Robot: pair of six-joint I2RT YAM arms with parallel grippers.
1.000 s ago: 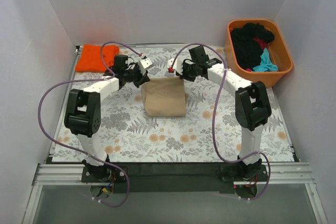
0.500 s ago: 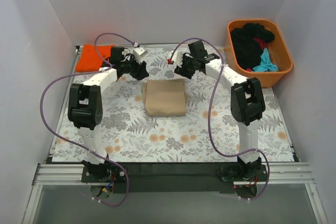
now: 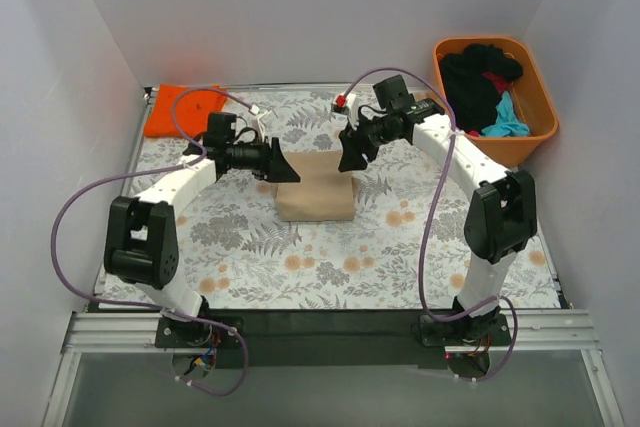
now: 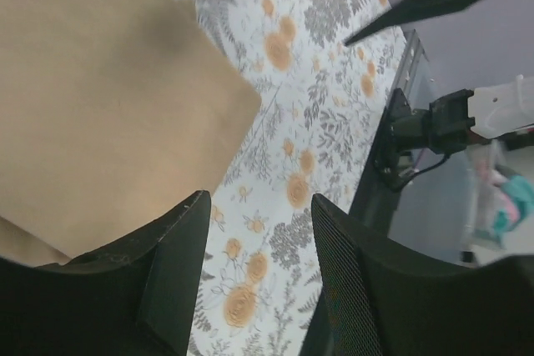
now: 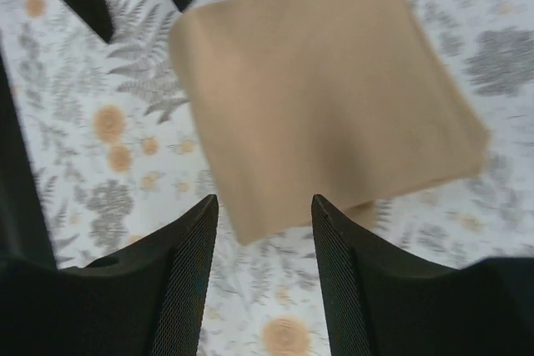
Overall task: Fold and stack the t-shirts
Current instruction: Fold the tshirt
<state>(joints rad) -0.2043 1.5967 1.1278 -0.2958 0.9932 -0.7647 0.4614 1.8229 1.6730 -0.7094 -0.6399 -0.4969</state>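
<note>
A folded tan t-shirt point(image 3: 316, 187) lies flat in the middle of the floral table; it also shows in the left wrist view point(image 4: 92, 106) and the right wrist view point(image 5: 325, 114). A folded orange t-shirt point(image 3: 180, 109) lies at the far left corner. Black, red and teal t-shirts point(image 3: 482, 87) are heaped in the orange tub point(image 3: 520, 147). My left gripper point(image 3: 284, 171) is open and empty above the tan shirt's far left corner. My right gripper point(image 3: 347, 157) is open and empty above its far right corner.
The orange plastic tub stands at the far right of the table. White walls close in the left, back and right. The floral table cover point(image 3: 330, 267) stretches to the black front rail point(image 3: 320, 325).
Both grippers have opened and risen above the tan shirt's far corners. The tan shirt has not moved.
</note>
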